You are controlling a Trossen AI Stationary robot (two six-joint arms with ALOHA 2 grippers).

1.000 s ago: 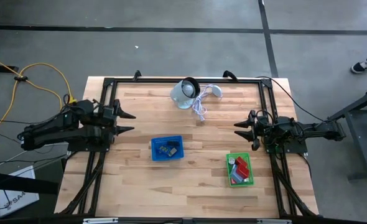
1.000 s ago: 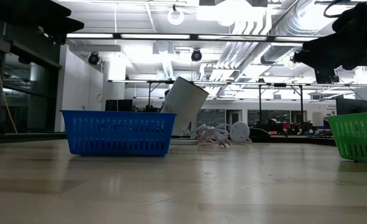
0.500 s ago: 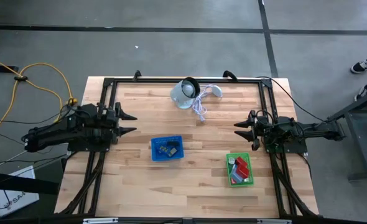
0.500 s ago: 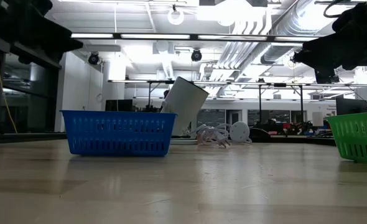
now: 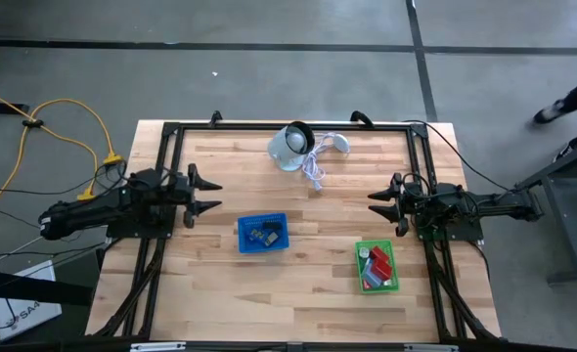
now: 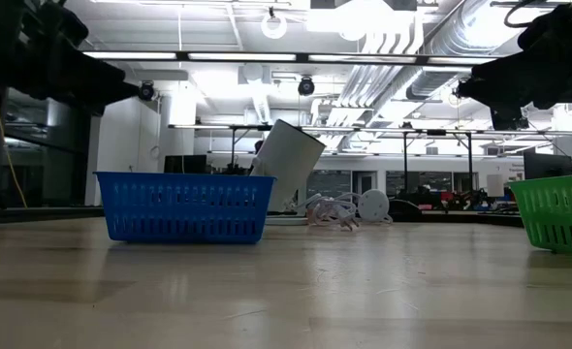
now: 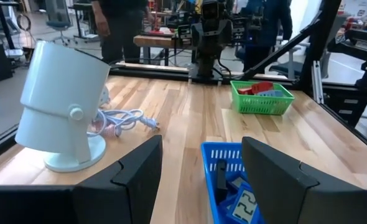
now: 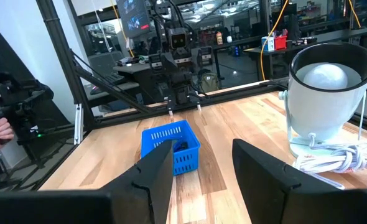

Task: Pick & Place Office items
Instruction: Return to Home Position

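Note:
The office items lie in two mesh baskets. Dark pieces and a pale blue block rest in the blue basket at the table's middle. Red blocks and a pale piece fill the green basket toward the near right. My left gripper hovers open at the table's left, pointing level toward the blue basket, with nothing between its fingers. My right gripper hovers open at the table's right, above and beyond the green basket, also with nothing in it.
A white round device stands at the table's far middle, its white cable coiled beside it. A black frame runs along the table's edges. Bare wood lies between the two baskets. People stand beyond the table.
My left gripper has sunk toward the table, staying level and open, at the table's left edge. My right gripper and both baskets have kept still.

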